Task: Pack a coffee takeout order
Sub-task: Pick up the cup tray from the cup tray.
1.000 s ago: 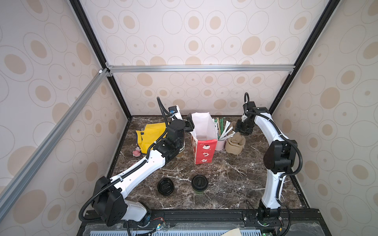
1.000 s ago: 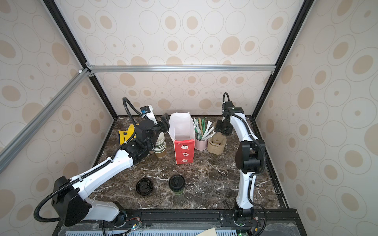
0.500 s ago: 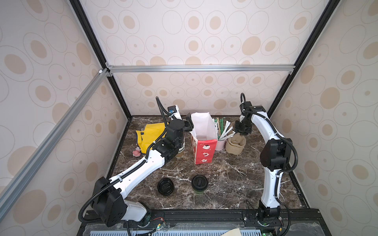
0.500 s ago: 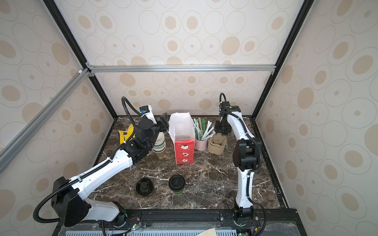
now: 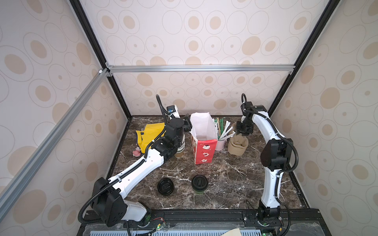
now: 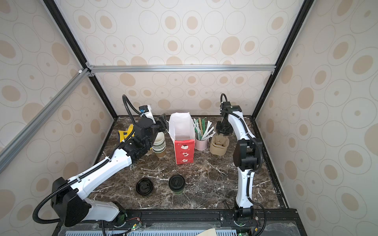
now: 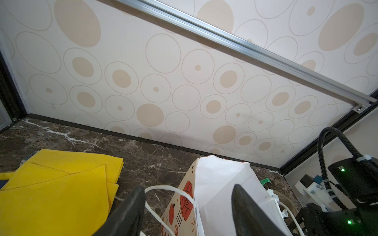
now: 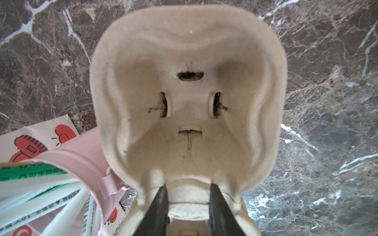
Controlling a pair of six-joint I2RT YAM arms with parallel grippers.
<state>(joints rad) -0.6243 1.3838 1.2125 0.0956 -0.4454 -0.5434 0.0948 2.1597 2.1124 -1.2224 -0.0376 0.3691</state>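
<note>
The brown cup tray [image 8: 188, 92] stands at the back right of the marble table [image 5: 225, 179], also visible in a top view [image 6: 219, 146]. My right gripper [image 8: 188, 187] points down on it, fingers pressed on both sides of a tab on its rim. The green-sided cup with black lid [image 5: 199, 182] stands at the front centre. The yellow napkin [image 7: 57, 190] lies at the back left. My left gripper [image 7: 188, 188] is open beside the red and white paper bag [image 5: 204, 143], with nothing between its fingers.
A lone black lid [image 5: 165, 186] lies left of the lidded cup. A stack of lidless cups [image 6: 159, 144] stands under my left wrist. A pink holder of straws [image 6: 201, 143] stands between bag and tray. A small pink thing [image 5: 136, 152] lies by the left wall.
My right gripper's jaws have narrowed onto the tray's rim and its wrist has shifted slightly. The left arm has shifted a little and stays open.
</note>
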